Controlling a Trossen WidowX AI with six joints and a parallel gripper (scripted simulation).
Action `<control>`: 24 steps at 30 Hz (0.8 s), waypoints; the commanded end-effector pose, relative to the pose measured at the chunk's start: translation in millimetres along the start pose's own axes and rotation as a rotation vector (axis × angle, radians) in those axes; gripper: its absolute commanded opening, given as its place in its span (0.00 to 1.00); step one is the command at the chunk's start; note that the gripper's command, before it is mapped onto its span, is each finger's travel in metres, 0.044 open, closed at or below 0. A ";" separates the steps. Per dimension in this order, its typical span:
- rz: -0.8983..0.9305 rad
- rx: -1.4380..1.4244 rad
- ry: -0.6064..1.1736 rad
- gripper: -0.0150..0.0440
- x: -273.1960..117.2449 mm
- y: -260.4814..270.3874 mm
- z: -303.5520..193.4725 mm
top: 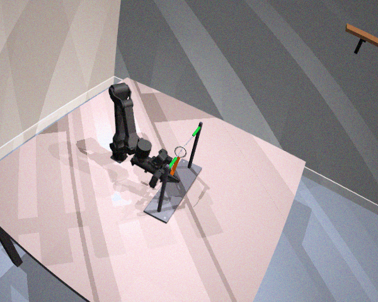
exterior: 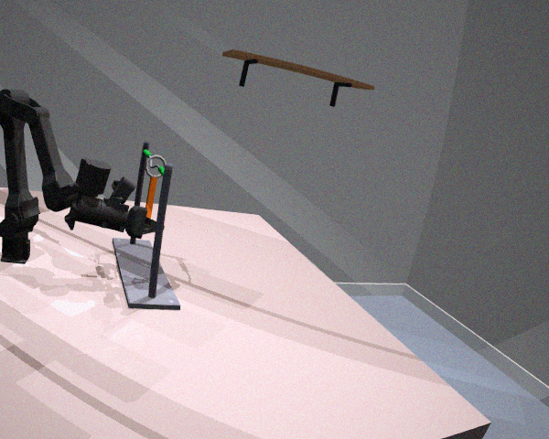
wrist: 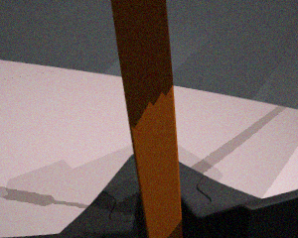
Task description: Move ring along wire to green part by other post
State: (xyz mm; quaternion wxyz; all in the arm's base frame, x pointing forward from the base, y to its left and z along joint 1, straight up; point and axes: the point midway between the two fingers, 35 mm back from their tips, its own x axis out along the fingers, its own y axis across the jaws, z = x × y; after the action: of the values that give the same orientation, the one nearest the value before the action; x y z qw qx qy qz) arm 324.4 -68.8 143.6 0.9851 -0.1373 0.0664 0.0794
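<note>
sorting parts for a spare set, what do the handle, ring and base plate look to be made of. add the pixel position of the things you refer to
The orange handle (top: pixel 175 166) (exterior: pixel 151 196) (wrist: pixel 156 129): painted wood or plastic, matt, judging by its flat, even colour.
The ring (top: pixel 175 153) (exterior: pixel 164 173): probably metal, from its thin, grey, rounded rim.
The base plate (top: pixel 189 177) (exterior: pixel 137 296): smooth grey plastic or painted metal; its look doesn't settle which.

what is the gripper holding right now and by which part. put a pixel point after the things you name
The gripper (top: pixel 174 177) (exterior: pixel 151 225) (wrist: pixel 145 163) is holding the ring (top: pixel 175 153) (exterior: pixel 147 171) by the lower end of its orange handle (top: pixel 174 166) (exterior: pixel 151 196) (wrist: pixel 151 124).
</note>
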 end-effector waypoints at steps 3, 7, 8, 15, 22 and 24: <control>0.009 -0.022 0.002 0.00 -0.8 3.5 0.5; 0.006 -0.012 0.001 0.00 -1.0 8.5 0.0; 0.004 -0.006 0.001 0.00 -1.1 10.2 -0.1; -0.013 0.050 0.001 0.00 -1.3 23.1 -0.4; -0.029 0.108 0.035 0.00 -5.2 34.3 0.3; -0.034 0.129 0.052 0.00 -7.1 38.2 0.9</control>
State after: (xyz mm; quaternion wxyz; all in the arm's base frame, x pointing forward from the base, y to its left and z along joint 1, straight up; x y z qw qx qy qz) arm 314.9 -37.7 136.5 0.9906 -0.0891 0.0846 0.0604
